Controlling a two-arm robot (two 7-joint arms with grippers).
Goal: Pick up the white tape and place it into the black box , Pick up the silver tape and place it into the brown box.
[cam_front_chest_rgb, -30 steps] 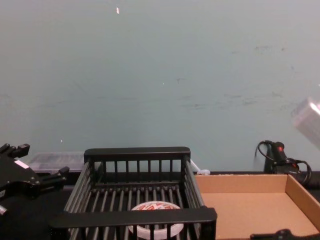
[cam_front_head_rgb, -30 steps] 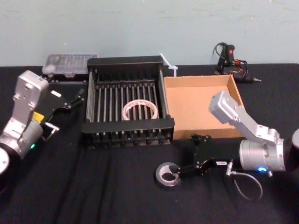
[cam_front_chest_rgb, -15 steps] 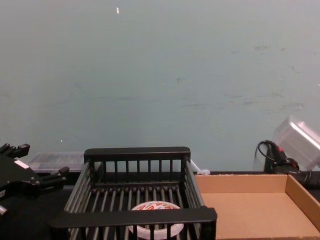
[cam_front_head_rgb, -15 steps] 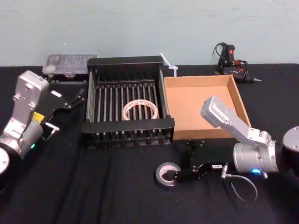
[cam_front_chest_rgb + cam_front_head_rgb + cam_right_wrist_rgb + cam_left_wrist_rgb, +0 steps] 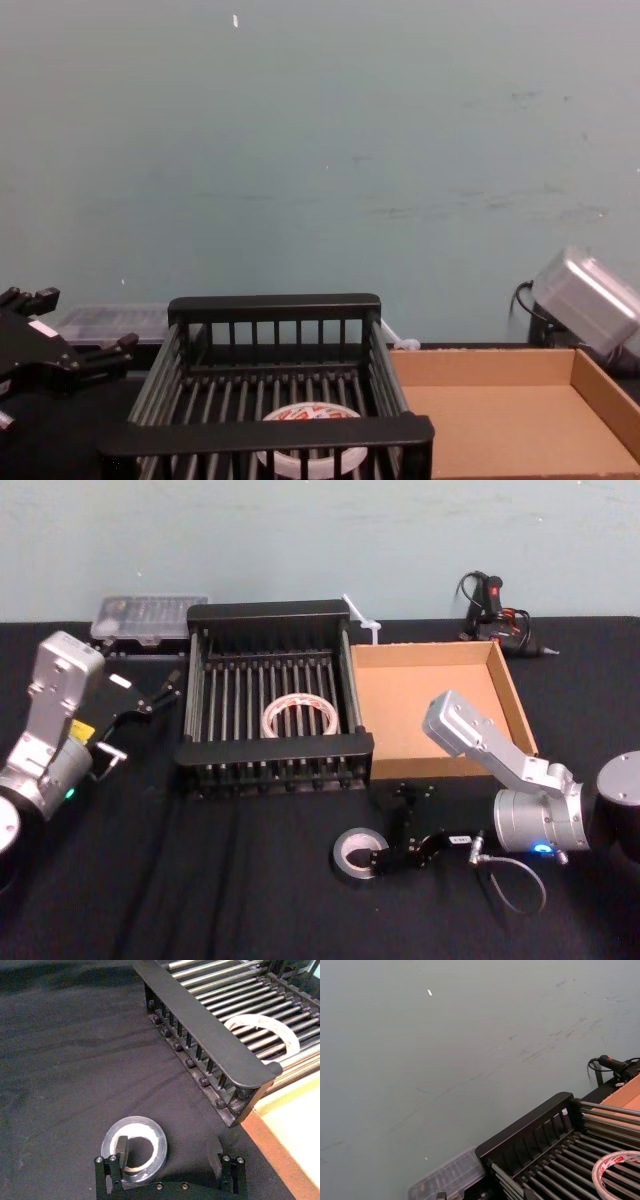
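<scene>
**Right gripper down at the silver tape, white tape sitting in the crate**

Right gripper is low over the black cloth near the front of the table, fingers spread wide. In the right wrist view one finger sits inside the hole of the silver tape and the other is out past the roll on the far side, so the jaws straddle one wall of the ring without squeezing it. The tape lies flat on the cloth, just in front of the corner where the two boxes meet.

Behind that, the black box and the brown box sit side by side and touching, black on the robot's left, brown on its right. White tape lies flat on the slats inside the black box, toward the front right. The brown box floor is bare tan cardboard.

Left gripper hangs off to the left of the black box, raised above the table, fingers apart and holding nothing.

Further back by the wall: a clear plastic case behind the left corner of the black box, and a glue gun with its cable behind the brown box.
</scene>
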